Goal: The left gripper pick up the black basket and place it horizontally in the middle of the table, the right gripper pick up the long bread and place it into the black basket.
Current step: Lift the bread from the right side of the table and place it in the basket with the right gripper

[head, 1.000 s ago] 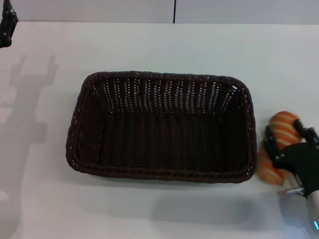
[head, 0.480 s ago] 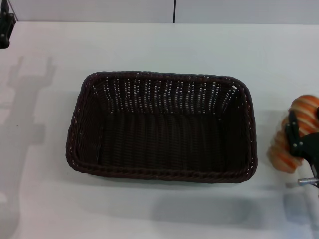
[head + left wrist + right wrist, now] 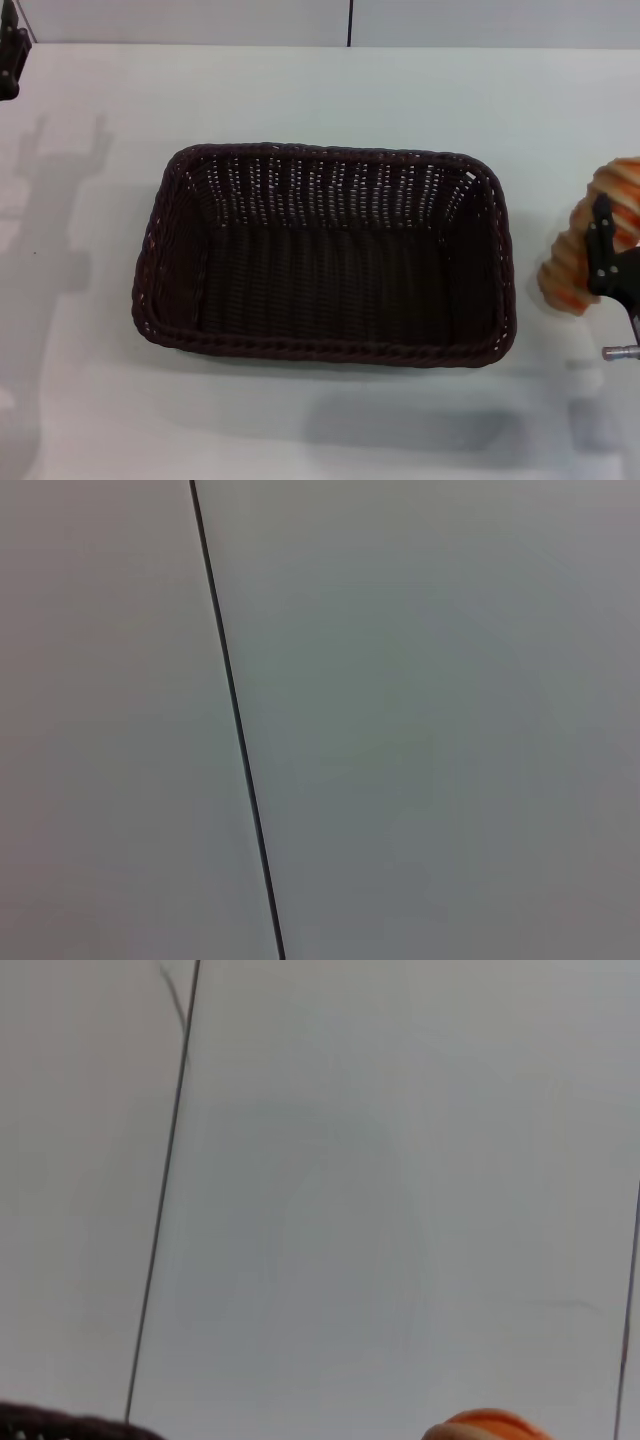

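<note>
One hand did the work as you watched: the right hand [image 3: 608, 255], at the head view's right edge, had its black fingers [image 3: 601, 225] clamped on the long bread [image 3: 585, 245]. That loaf was tilted and lifted off the table [image 3: 300, 90], and its orange end also showed in the right wrist view [image 3: 487, 1426]. Just to this hand's left, apart from it, the black basket [image 3: 325, 352] lay lengthwise on the table. Your left hand [image 3: 10, 50] sat parked at the far left corner; its fingers were apart.
</note>
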